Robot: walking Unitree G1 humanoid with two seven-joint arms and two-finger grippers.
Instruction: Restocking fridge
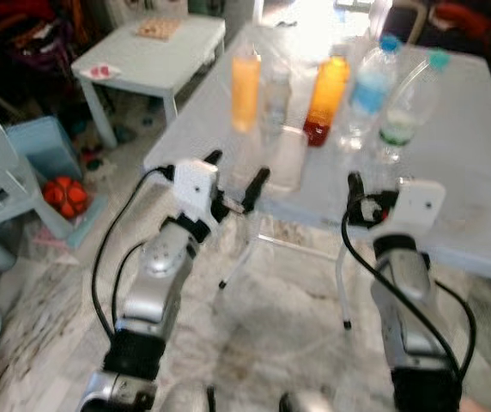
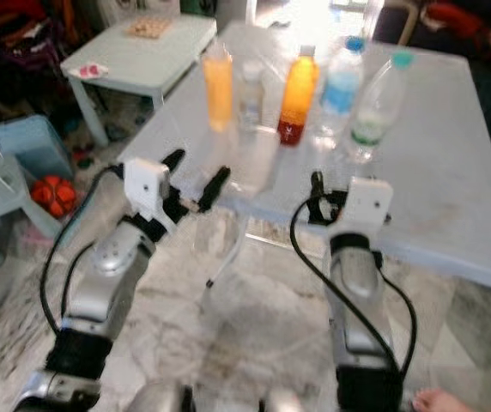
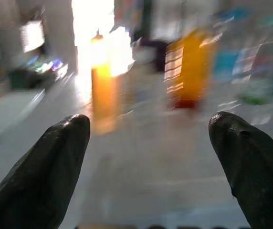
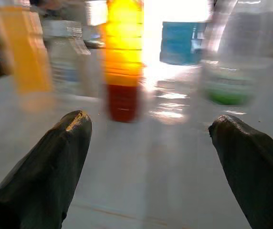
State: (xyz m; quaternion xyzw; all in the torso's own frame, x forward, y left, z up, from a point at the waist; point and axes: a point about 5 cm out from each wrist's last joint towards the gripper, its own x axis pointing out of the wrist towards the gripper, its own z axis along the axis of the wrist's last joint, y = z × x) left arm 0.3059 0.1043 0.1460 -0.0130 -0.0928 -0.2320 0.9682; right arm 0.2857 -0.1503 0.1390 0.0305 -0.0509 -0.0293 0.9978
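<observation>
The drinks to be restocked stand in a row toward the near side of the table (image 1: 451,172), grouped where both arms can reach them: a tall orange juice bottle (image 1: 245,81) at the left; a small clear bottle (image 1: 276,96) beside it; an amber bottle with a red base (image 1: 326,101) in the middle; a blue-capped water bottle (image 1: 371,84) and a green-labelled bottle (image 1: 409,107) at the right. The left tool (image 1: 237,184) hovers at the near table edge, fingers spread wide, holding nothing; the right tool (image 4: 151,157) is likewise wide open and empty, aimed between the amber and green-labelled bottles; judging by this, a pickup is being lined up.
</observation>
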